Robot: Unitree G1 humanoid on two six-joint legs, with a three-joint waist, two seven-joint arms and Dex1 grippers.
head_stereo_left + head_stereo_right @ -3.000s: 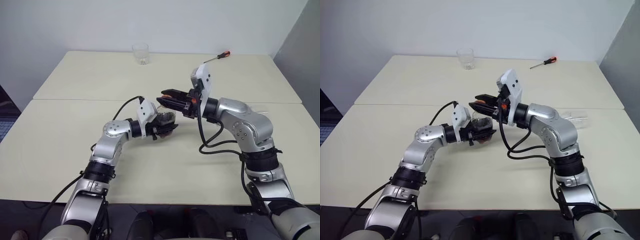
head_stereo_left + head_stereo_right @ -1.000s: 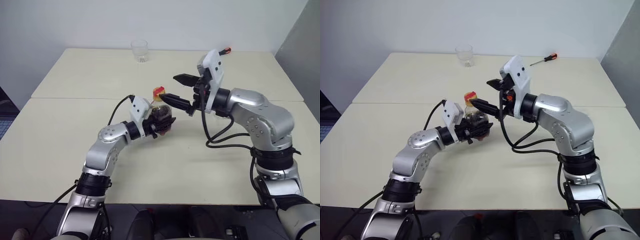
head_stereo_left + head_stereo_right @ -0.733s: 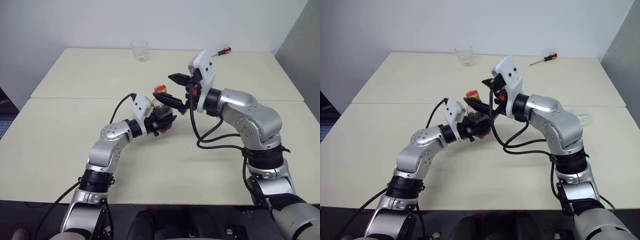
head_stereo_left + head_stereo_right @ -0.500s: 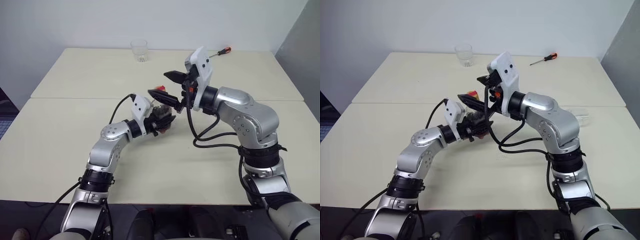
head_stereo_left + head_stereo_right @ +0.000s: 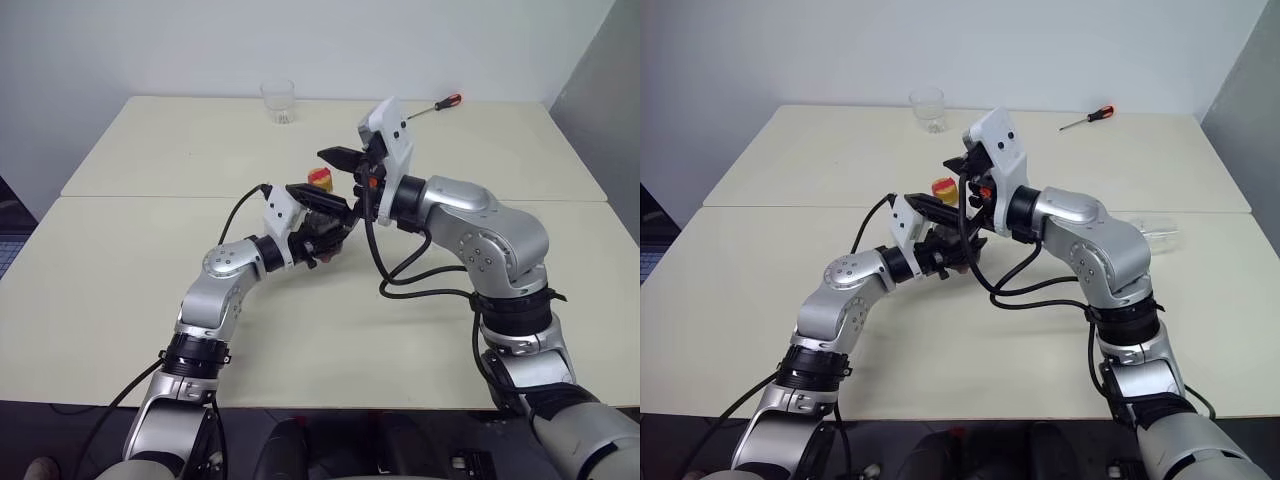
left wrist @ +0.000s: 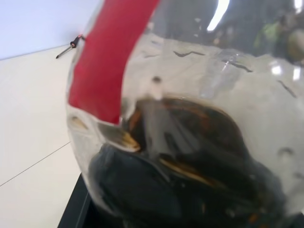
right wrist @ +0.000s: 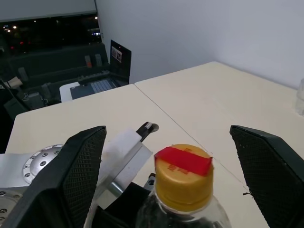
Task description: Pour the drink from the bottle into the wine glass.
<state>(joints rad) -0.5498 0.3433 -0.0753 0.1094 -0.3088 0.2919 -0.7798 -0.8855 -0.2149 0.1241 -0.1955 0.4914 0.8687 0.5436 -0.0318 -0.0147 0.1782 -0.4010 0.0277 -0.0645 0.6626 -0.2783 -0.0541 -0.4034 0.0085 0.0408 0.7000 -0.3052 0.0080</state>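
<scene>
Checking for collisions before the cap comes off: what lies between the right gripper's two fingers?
In the right wrist view, the bottle's yellow cap with its red strip stands between the open right gripper's fingers, touching neither. The left gripper holds the bottle.

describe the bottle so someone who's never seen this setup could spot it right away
Start at the cream table and go to its middle, where the two arms meet. The left pincer holds the bottle upright above the tabletop, with the open right pincer either side of its cap. It is a small, squat, clear bottle with dark liquid and a yellow cap with a red band, unlike the clear tumbler at the far edge.
</scene>
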